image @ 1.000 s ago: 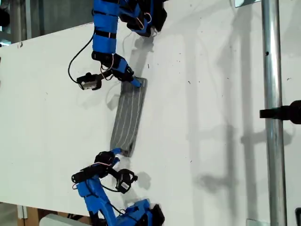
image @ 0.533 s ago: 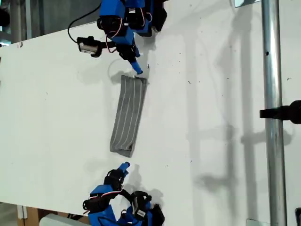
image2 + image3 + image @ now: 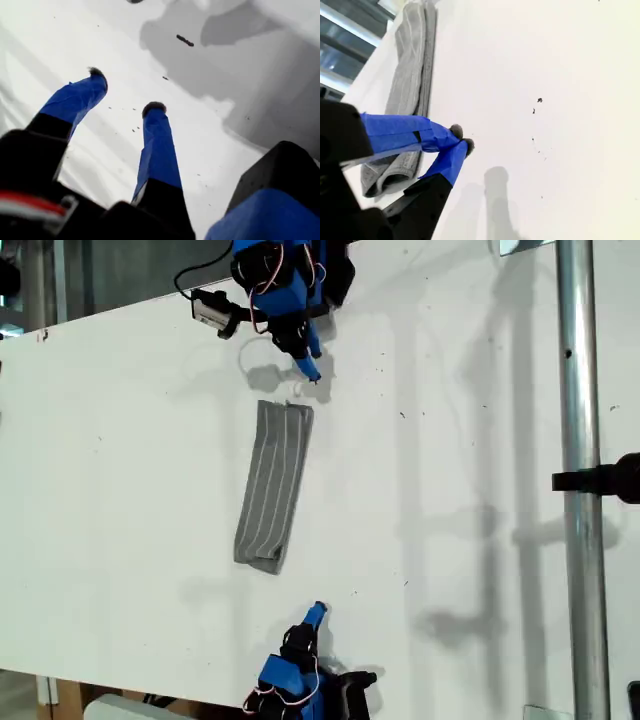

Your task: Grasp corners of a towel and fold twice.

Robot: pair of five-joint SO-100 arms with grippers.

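the white table [image 3: 450,440] takes up nearly the whole exterior view, and the towel [image 3: 275,485] lies flat on it a little to the exterior view's left of centre, folded into a long narrow strip that runs from the far side toward the near side. it is grey with thin pale stripes along its length, and both arms are well clear of it. by the wrist views, my second gripper [image 3: 461,138] has the towel beside its tips with the folded end nearest, its two fingertips touching and nothing between them; i cannot say for certain which arm in the exterior view it rides on. my first gripper [image 3: 125,92] stands parted over bare table, holding nothing, with only specks and shadows ahead of it. i judge the cloth light, limp and thin, so it will drape and slide rather than hold a shape, and the stacked layers at each end may peel apart if pinched shallowly. the places to take hold are the corners [image 3: 262,405] at the strip's short ends, where the hem gives a slightly firmer edge; i would pinch through every layer there, low against the table, and lift slowly so the stripes stay straight.
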